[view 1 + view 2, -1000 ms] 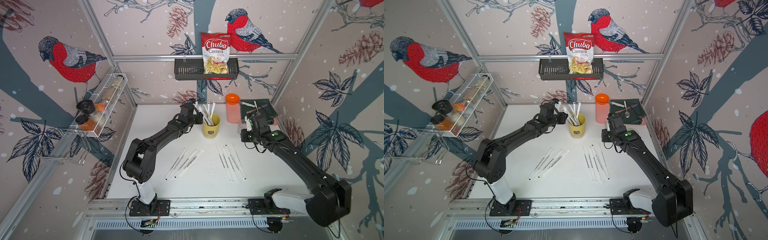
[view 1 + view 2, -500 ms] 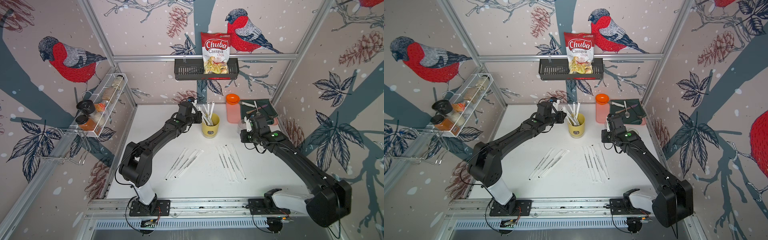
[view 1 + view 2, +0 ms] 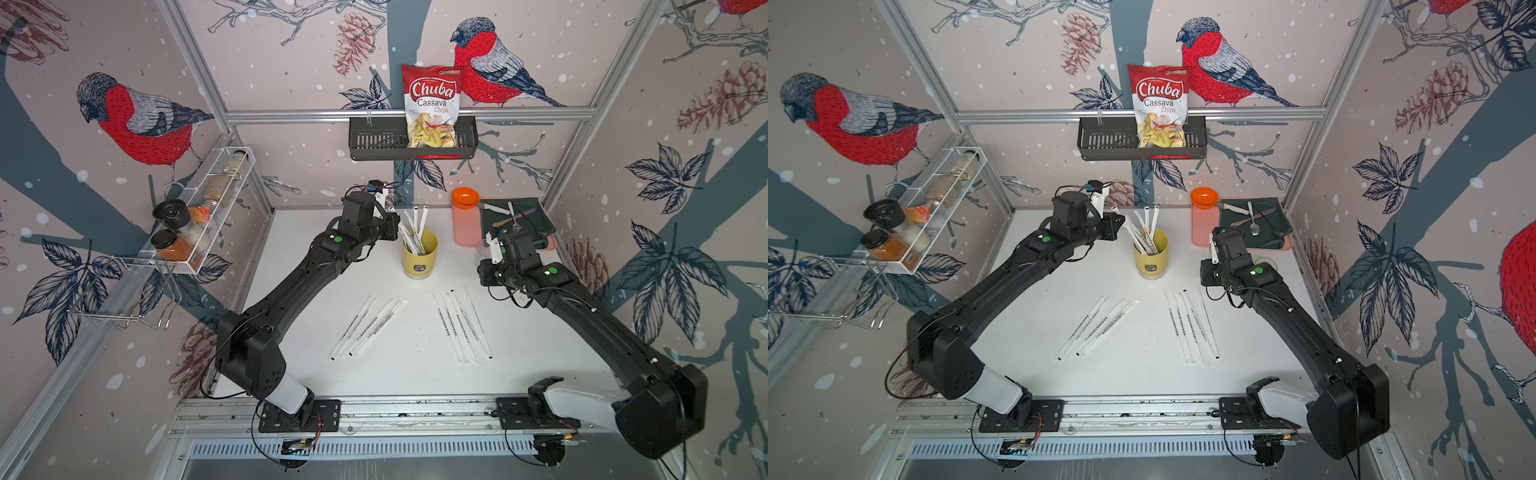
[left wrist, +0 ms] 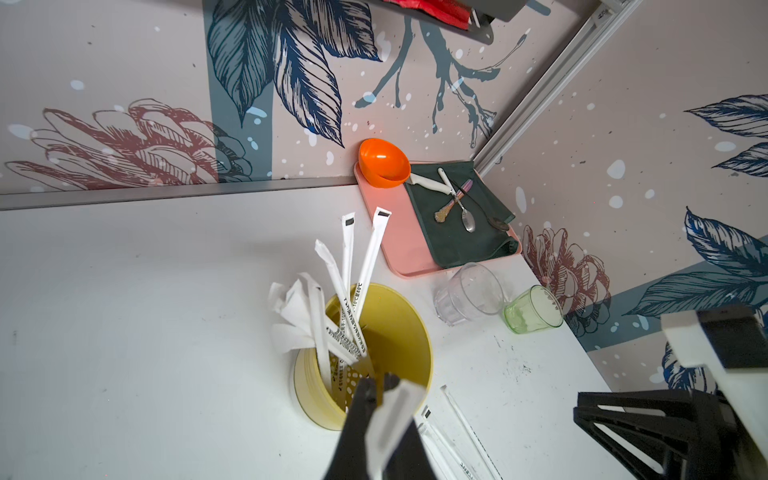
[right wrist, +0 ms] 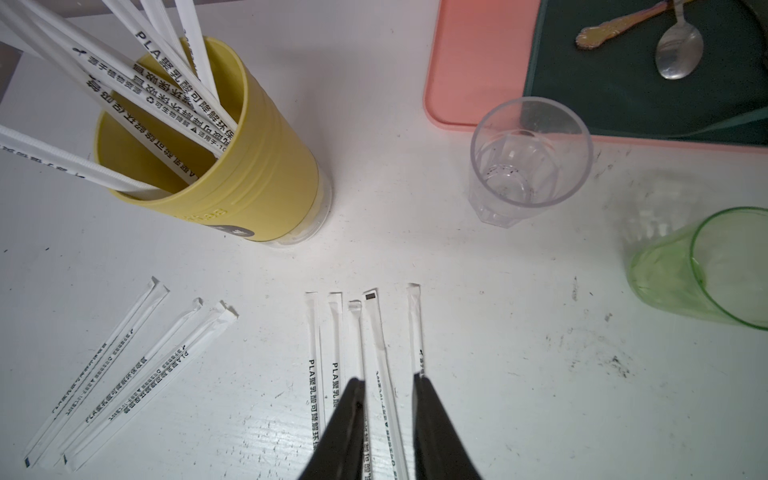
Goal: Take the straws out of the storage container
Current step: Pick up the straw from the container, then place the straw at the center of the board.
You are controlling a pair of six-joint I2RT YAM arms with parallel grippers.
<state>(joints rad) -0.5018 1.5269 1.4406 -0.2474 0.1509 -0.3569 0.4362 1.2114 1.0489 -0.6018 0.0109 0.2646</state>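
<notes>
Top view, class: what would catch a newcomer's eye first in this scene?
The yellow cup stands at the middle back of the table, bristling with wrapped straws, the left gripper shut on one. In front of it, loose straws lie in two fanned groups. A red chips bag stands in the basket on the back wall.

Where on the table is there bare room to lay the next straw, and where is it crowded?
Free: the wedge between left straws and right straws; the strip between them and the front rail. Crowded: around the cup, and the far corner with tray, clear glass and green glass.
</notes>
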